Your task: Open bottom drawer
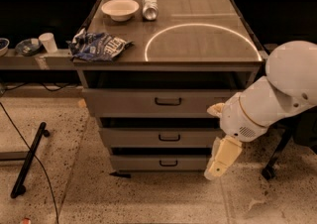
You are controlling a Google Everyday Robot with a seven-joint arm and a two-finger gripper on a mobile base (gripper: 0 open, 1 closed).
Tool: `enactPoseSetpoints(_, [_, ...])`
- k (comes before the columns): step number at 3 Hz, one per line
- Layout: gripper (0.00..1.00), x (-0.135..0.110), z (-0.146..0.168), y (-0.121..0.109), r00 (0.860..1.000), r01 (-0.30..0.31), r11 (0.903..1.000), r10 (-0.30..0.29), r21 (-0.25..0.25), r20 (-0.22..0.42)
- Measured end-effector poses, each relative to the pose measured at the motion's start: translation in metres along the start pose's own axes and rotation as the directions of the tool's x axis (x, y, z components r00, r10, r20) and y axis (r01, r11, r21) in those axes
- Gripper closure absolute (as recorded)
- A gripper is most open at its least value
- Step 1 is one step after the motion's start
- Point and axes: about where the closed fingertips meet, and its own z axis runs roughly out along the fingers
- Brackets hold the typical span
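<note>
The bottom drawer is the shortest, narrowest grey front of three in the cabinet, with a small dark loop handle at its centre. It looks slightly pulled out like the two above it. My gripper hangs from the white arm at the cabinet's lower right. It points down, level with the bottom drawer's right end and in front of it. It is well to the right of the handle and holds nothing that I can see.
The cabinet top carries a white bowl, a can and a blue chip bag. A shelf with cups stands left. A black bar and cable lie on the speckled floor at left.
</note>
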Motion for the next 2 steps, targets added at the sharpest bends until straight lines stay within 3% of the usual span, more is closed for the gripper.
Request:
enactPoseSetpoints(1, [0.0,0.002,0.006,-0.006,0.998,0.005,0.9979,-0.009,0.064,0.055])
enactPoseSetpoints(2, [0.0,0.015,0.033,0.006,0.99,0.042,0.9892,-0.06,0.141,0.129])
